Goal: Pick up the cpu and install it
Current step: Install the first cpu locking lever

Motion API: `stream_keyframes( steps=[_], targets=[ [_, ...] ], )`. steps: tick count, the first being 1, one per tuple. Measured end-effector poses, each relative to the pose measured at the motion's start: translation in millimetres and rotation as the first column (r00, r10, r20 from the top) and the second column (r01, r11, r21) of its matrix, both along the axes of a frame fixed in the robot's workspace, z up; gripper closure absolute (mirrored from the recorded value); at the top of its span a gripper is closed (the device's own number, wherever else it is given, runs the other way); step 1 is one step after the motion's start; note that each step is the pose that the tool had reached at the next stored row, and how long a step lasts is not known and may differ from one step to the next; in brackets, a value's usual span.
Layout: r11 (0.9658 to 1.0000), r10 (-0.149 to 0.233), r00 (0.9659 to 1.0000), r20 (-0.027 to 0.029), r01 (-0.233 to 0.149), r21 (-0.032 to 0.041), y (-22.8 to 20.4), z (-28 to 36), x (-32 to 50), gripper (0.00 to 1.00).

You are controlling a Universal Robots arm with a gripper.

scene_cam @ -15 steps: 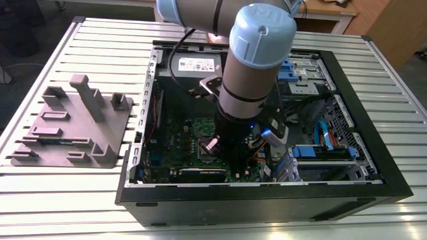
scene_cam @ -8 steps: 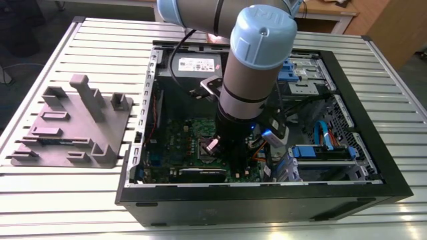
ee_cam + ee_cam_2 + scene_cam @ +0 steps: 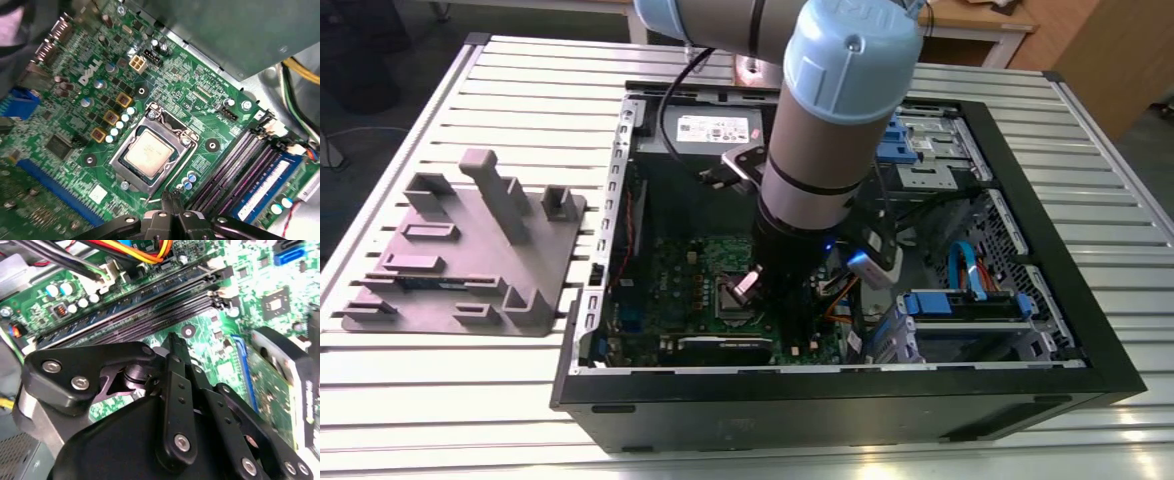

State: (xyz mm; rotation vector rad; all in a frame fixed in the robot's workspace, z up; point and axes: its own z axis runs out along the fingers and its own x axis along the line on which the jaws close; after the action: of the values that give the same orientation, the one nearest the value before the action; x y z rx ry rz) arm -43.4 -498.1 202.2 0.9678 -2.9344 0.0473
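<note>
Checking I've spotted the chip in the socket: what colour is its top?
Pale silver-grey; the cpu shows best in the first wrist view.

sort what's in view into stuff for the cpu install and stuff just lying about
For the job:
- cpu, sitting in its socket on the motherboard
- gripper, jaws shut and empty, just beside the socket

Lying about:
- grey tray, outside the case
- memory stick in its slot
- orange and yellow cables

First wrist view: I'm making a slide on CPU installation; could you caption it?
The cpu sits in the motherboard socket, with the gripper's shut fingers poised beside it.
</note>
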Motion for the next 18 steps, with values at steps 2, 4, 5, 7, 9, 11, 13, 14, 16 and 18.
stream_keyframes(
  steps=[2,4,5,7,9,11,13,14,16,18],
  targets=[
    [1.0000,0.000,1.0000,-0.0001,0.000,0.0000,0.0,6.9,0.0,0.90],
    [1.0000,0.000,1.0000,-0.0003,0.000,-0.0002,0.0,13.6,0.0,0.90],
    [1.0000,-0.001,1.0000,-0.0004,0.001,-0.0002,0.0,16.6,0.0,0.90],
    [1.0000,-0.001,1.0000,-0.0006,0.001,-0.0006,0.0,20.4,0.0,0.90],
    [1.0000,-0.001,1.0000,-0.0005,0.001,-0.0004,0.0,20.4,0.0,0.90],
    [1.0000,-0.001,1.0000,-0.0005,0.001,-0.0004,0.0,20.4,0.0,0.90],
    [1.0000,-0.001,1.0000,0.0001,0.001,-0.0005,0.5,20.1,-0.7,0.90],
    [1.0000,-0.001,1.0000,0.0009,0.001,-0.0005,1.0,20.0,-1.6,0.90],
    [1.0000,-0.001,1.0000,0.0040,0.001,-0.0005,2.4,19.8,-4.1,0.90],
    [1.0000,-0.002,1.0000,0.0082,0.002,-0.0004,3.7,19.7,-7.3,0.90]
  ],
)
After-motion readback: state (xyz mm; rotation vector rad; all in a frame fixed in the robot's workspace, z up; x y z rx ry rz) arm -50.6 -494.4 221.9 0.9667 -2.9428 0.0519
